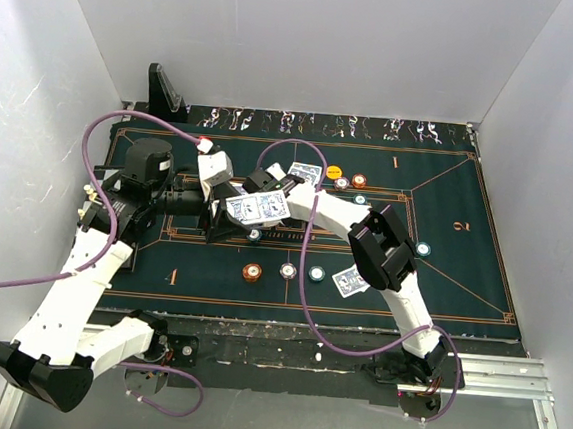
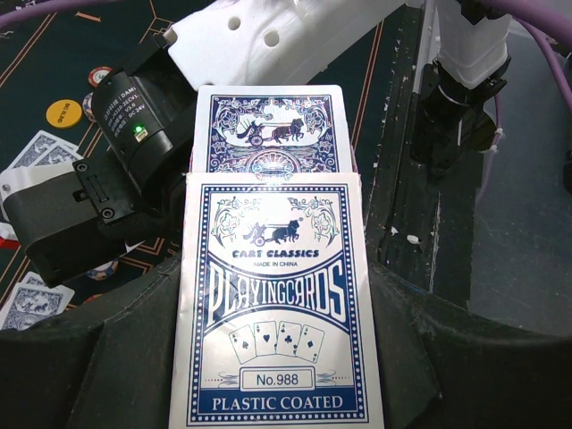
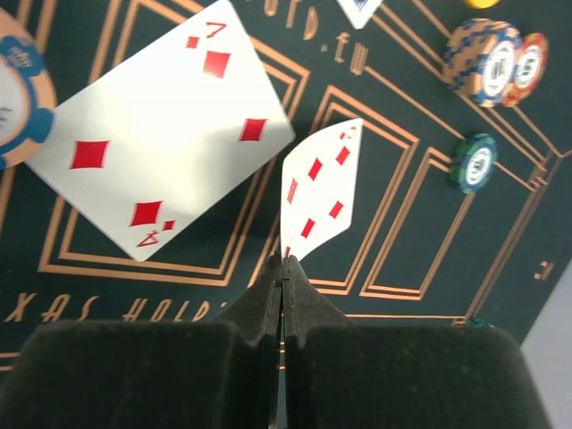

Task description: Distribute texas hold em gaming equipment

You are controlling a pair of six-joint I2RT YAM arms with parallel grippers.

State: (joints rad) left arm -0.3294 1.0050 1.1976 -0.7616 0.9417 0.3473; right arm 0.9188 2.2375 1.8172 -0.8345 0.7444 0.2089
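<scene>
Near row: orange chip, white chip and teal chip lie on the mat, at 6 o'clock from the grippers.
Left gripper: clamped on a blue card box, mid-mat.
Right gripper: at the box's 12 o'clock, tips pinching a diamonds card by its edge.
Far: yellow disc, 1 o'clock.

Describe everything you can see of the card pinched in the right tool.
The playing card is white-faced with red diamond pips, thin and bent. It is seen foreshortened, raised over the dark green mat, with one corner pinched in the shut, black-padded right tool. Its rank cannot be read. Nothing else touches it.
</scene>
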